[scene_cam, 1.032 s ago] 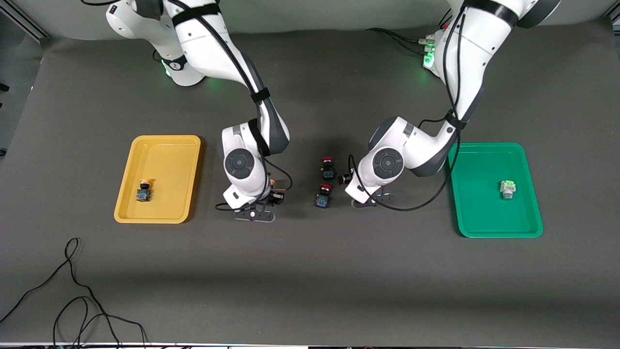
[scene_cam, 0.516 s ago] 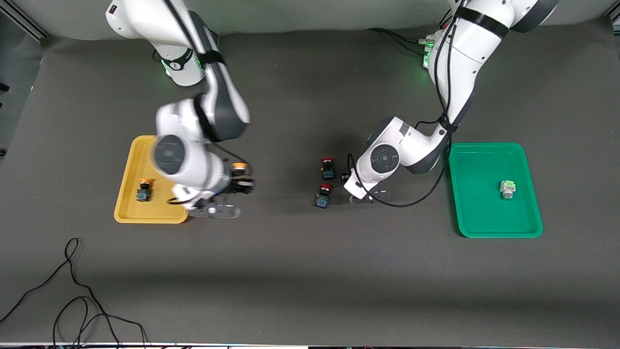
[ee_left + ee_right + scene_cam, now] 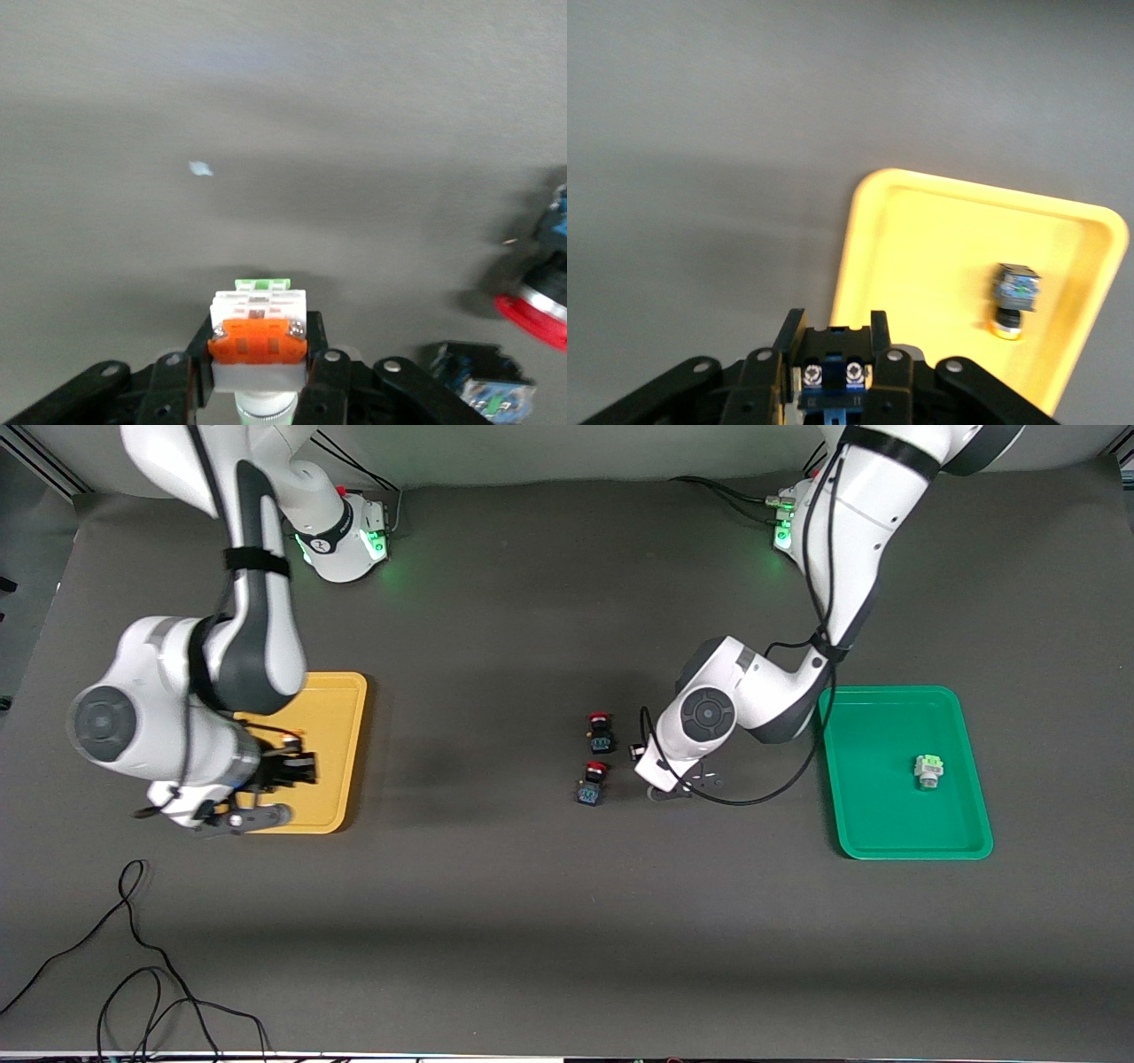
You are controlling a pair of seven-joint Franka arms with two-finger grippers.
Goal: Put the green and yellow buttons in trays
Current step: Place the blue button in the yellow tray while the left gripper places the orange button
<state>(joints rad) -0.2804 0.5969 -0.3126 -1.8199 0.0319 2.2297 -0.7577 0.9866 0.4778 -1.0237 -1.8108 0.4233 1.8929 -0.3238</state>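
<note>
Both claws clamped: left claw (image 3: 257, 390) grips green button (image 3: 258, 332); right claw (image 3: 829, 372) grips yellow button (image 3: 828, 379).

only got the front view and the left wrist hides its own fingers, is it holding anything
Observer: Yes. The left wrist view shows the left gripper shut on a white button with a green face.
Operator: and the right one, i just see something dark
Observer: The right gripper is shut on a dark button with a blue body. Its cap does not show in the right wrist view.
Operator: is it over the tray
Observer: It is over a corner of the yellow tray. Inside the tray a second button lies on its side, with an orange-yellow cap.
</note>
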